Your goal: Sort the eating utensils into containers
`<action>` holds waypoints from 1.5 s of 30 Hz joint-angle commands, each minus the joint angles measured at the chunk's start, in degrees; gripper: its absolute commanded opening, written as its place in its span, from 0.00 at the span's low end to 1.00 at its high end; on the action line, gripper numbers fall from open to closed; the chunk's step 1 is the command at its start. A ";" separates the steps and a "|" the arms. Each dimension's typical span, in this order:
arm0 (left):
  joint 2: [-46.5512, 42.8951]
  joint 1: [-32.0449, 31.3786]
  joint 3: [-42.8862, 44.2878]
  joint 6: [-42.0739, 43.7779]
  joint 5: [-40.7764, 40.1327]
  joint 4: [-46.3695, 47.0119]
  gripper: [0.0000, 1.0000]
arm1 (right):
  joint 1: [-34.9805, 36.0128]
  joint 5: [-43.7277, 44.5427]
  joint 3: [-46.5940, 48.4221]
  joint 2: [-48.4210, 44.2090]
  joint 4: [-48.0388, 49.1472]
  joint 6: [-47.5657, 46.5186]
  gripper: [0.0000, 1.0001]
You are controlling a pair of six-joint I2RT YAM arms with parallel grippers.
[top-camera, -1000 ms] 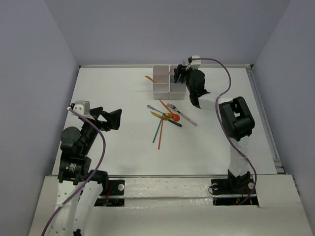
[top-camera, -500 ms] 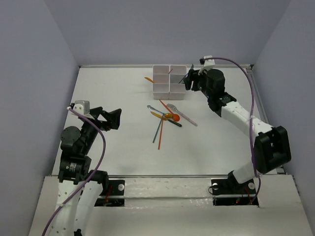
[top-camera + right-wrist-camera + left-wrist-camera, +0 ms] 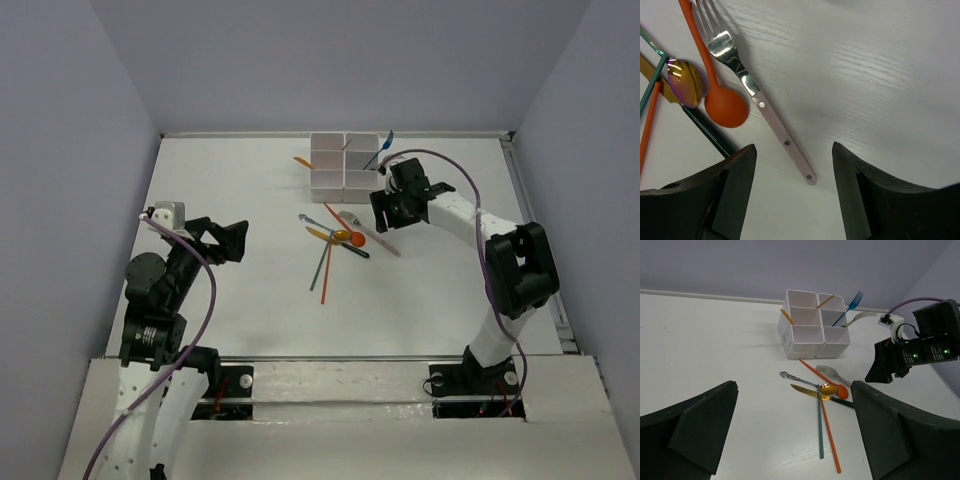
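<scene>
The white container block [image 3: 345, 172] stands at the back of the table, also in the left wrist view [image 3: 810, 335]. A blue fork [image 3: 388, 141], a silver fork [image 3: 860, 317] and orange sticks [image 3: 786, 316] stand in it. The other utensils lie in a pile [image 3: 338, 240]. My right gripper [image 3: 792, 147] is open, low over the mauve handle of a silver fork [image 3: 762, 107]; the handle's end lies between the jaws. Beside it lie an orange spoon [image 3: 722, 102], a gold spoon [image 3: 685, 82] and a dark green handle [image 3: 710, 132]. My left gripper [image 3: 228, 240] is open and empty, well left of the pile.
A teal stick [image 3: 820, 425] and an orange stick [image 3: 830, 437] reach out of the pile toward the near edge. A gold knife [image 3: 807, 391] lies across them. Grey walls close the table at the back and on both sides.
My right gripper has left the container, where the blue fork now stands, and has swung down and forward over the mauve-handled fork. The left arm has not moved.
</scene>
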 commanded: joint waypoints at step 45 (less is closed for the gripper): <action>1.03 -1.37 0.31 0.39 0.48 2.31 0.99 | 5.01 5.73 15.07 1.83 -11.27 -10.83 0.00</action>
